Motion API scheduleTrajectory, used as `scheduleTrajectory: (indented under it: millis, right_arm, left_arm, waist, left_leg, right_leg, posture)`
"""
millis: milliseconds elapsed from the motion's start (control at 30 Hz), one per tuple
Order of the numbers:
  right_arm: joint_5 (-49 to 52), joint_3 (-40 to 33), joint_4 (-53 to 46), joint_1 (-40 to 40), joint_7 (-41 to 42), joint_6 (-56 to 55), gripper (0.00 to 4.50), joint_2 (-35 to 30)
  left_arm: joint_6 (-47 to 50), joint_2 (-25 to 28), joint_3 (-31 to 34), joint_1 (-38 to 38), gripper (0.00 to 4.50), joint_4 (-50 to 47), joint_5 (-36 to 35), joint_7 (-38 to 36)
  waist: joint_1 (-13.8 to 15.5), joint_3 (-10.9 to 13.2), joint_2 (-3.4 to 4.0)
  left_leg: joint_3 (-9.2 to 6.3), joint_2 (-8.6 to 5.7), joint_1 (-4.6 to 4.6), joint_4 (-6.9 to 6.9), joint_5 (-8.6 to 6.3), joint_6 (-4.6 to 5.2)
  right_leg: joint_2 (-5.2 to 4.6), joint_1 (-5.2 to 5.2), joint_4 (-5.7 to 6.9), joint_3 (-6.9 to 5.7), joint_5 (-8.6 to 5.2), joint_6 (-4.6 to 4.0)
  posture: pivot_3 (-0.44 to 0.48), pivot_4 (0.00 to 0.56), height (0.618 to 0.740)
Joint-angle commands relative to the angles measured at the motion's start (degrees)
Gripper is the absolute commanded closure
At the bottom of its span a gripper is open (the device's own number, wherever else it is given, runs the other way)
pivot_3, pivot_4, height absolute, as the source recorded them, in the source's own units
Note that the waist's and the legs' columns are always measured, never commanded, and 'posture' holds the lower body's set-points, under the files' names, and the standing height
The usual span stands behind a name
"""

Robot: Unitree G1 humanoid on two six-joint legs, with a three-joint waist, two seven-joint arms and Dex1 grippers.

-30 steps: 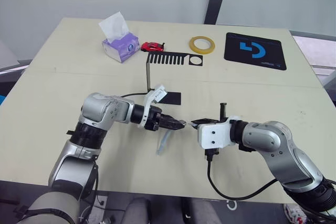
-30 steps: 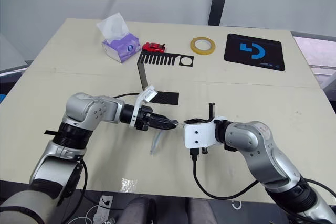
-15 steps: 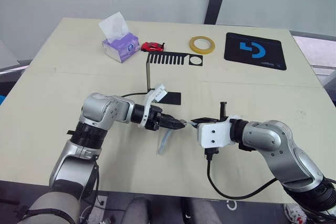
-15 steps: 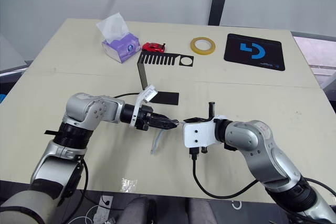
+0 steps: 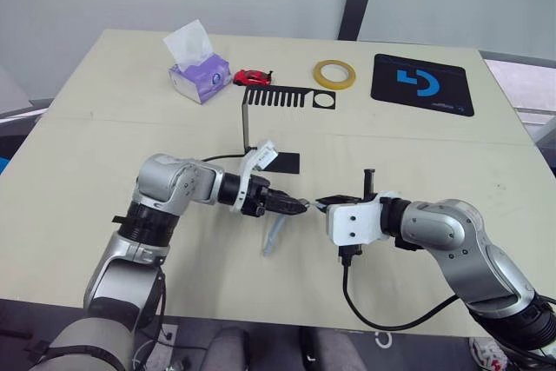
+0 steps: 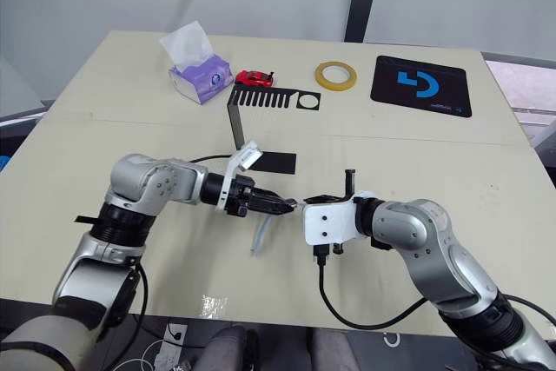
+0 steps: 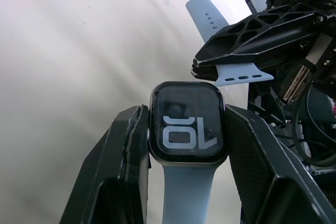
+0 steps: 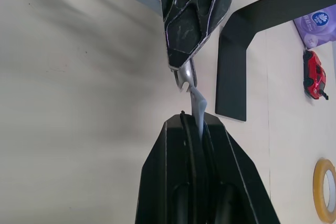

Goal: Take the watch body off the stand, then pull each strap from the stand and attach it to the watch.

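1. The table (image 5: 104, 145) carries both arms low over its near half. Beyond the left gripper (image 5: 300, 207) stands the stand (image 5: 276, 98), its slots bare.
2. From the head views the meeting point of the left gripper and the right gripper (image 5: 320, 204) is too small to read.
3. The left wrist view shows the left fingers (image 7: 126, 161) clamping the watch body (image 7: 188, 130), one strap (image 7: 186, 198) hanging from it.
4. The right gripper pinches the second strap (image 7: 244, 76) shut, its tip touching the watch's edge.
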Motion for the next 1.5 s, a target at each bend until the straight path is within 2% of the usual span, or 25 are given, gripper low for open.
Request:
scheduleTrajectory:
  millis: [33,1500]
  right_arm:
    - [0.0,-0.6,-1.5,-0.8,-0.2,-0.3,4.50,0.3]
    - [-0.1,-1.3,-1.9,-0.8,0.1,-0.1,4.50,-0.3]
  left_arm:
    - [0.5,-0.4,1.9,-1.4,2.76,-2.5,-2.0,-0.2]
    - [-7.5,0.0,-0.7,0.2,2.76,3.7,0.9,-3.1]
  waist:
    - [0.0,0.0,0.00]
    - [0.0,0.0,0.00]
  left_leg:
    - [0.00,0.00,0.00,0.00,0.00,0.00]
    - [0.00,0.00,0.00,-0.01,0.00,0.00]
  right_leg:
    - [0.00,0.00,0.00,0.00,0.00,0.00]
    - [-0.01,0.00,-0.01,-0.01,0.00,0.00]
  posture:
    - [0.000,0.150,0.738]
    - [0.000,0.150,0.738]
